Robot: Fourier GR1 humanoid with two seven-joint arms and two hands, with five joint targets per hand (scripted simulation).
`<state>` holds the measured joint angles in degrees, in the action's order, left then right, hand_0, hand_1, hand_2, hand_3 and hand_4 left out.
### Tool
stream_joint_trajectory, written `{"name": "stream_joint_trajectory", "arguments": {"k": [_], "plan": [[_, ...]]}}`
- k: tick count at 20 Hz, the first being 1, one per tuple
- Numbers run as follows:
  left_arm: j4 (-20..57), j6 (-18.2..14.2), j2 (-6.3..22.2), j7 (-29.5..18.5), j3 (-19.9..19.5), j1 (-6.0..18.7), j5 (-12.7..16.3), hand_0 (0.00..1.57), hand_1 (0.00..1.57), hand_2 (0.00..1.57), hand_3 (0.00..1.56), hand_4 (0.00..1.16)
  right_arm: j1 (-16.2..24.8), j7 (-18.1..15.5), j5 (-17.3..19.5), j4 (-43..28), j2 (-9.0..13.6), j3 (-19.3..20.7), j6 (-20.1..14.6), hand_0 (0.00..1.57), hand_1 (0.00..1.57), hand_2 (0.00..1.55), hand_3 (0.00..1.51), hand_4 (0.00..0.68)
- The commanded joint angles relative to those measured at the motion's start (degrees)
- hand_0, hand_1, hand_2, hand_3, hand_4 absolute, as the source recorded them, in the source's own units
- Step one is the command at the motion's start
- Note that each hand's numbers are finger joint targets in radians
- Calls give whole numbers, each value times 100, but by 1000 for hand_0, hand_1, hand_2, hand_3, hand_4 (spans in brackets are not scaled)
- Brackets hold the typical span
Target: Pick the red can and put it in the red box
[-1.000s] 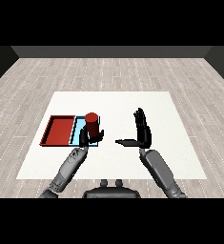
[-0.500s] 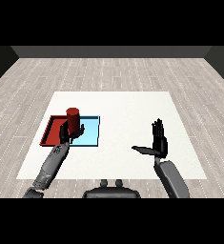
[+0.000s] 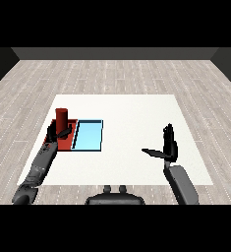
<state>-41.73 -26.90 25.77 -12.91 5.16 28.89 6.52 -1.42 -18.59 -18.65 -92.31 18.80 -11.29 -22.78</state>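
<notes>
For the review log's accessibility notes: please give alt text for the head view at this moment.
The robot's left hand curls round an upright red can over the red tray, which lies beside a light blue tray on the white table. The right hand is open above the table's right side, holding nothing.

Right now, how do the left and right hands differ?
The left hand is curled round the red can over the red tray; the right hand holds nothing, fingers straight and pointing up, thumb out to the side. The left hand sits at the table's left side by the trays; the right hand is at the right side, away from both. Both hands are black on grey forearms.
</notes>
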Motion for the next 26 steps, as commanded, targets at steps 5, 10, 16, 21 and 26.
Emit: {"name": "stream_joint_trajectory", "arguments": {"k": [5,10,16,21,26], "plan": [[2536,-89,-247,-449,-255,956,-339,1571,1571,1533,1461,1034,-362,-37,-91,743,-171,126,240,0,0,0,0,0],[3454,-200,-271,538,-90,1371,-610,650,650,700,0,644,-658,-153,-52,1115,-296,258,165,0,0,0,0,0],[3830,-146,-202,665,-521,1196,-251,887,887,877,343,676,-925,-260,-60,1469,-319,378,278,0,0,0,0,0],[4036,516,-54,1048,-461,1305,-335,0,0,0,0,0,-717,-510,-49,1403,-546,361,254,0,0,0,0,0],[4027,590,121,972,-304,1264,-522,0,0,0,0,0,-721,-367,-263,1260,-355,583,512,0,0,0,0,0]]}}
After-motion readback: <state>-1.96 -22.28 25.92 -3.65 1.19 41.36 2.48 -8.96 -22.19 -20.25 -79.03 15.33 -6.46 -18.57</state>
